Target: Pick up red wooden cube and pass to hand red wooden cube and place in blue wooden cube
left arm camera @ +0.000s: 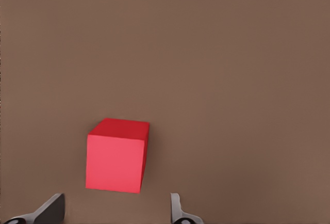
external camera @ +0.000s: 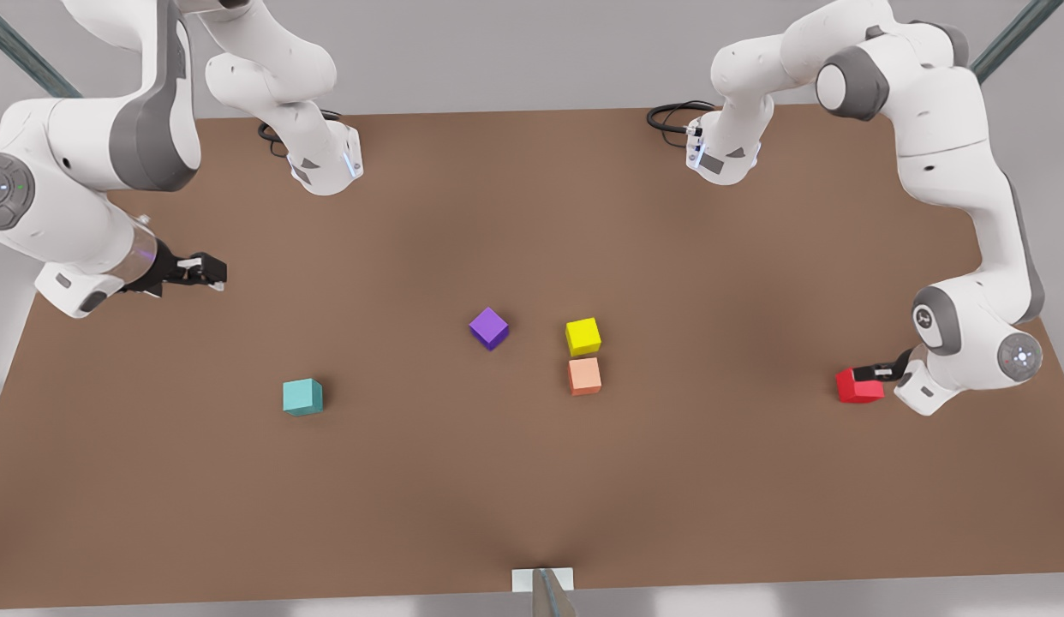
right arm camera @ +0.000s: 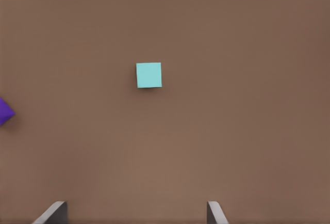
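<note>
Scanning the front view from its left edge, the right gripper (external camera: pixel 213 272) hung at middle left above the table (external camera: pixel 532 480), well apart from every cube. Its wrist view looked straight down on the blue wooden cube (right arm camera: pixel 148 75), and its two fingertips (right arm camera: pixel 54 211) stood wide apart with nothing between them, so its jaws were released; this arm appeared to be waiting. In the front view the blue wooden cube (external camera: pixel 302 397) sat lower left of centre, alone on bare table.

Near the middle lay a purple cube (external camera: pixel 489 328), turned corner-on, and to its right a yellow cube (external camera: pixel 583 336) with a pale orange cube (external camera: pixel 585 375) just below it, the two nearly touching. None of these belonged to the step in hand.

At the far right, a little below mid-height, the left gripper (external camera: pixel 870 374) reached in low toward the red wooden cube (external camera: pixel 859 386), which rested on the table. The left wrist view showed the red wooden cube (left arm camera: pixel 116 156) ahead of the fingertips (left arm camera: pixel 176 209), which stood spread wider than the cube; the jaws were released and had not yet closed on it.

To grasp well, I judged the gripper needed to advance until the cube sat fully between the pads, and shift sideways a little, since the cube lay nearer one finger than the other. The cube also looked slightly turned against the fingers, so squaring the wrist to its flat faces would likely prevent it twisting on closure. A grip that left part of the cube exposed would probably suit the handover.
</note>
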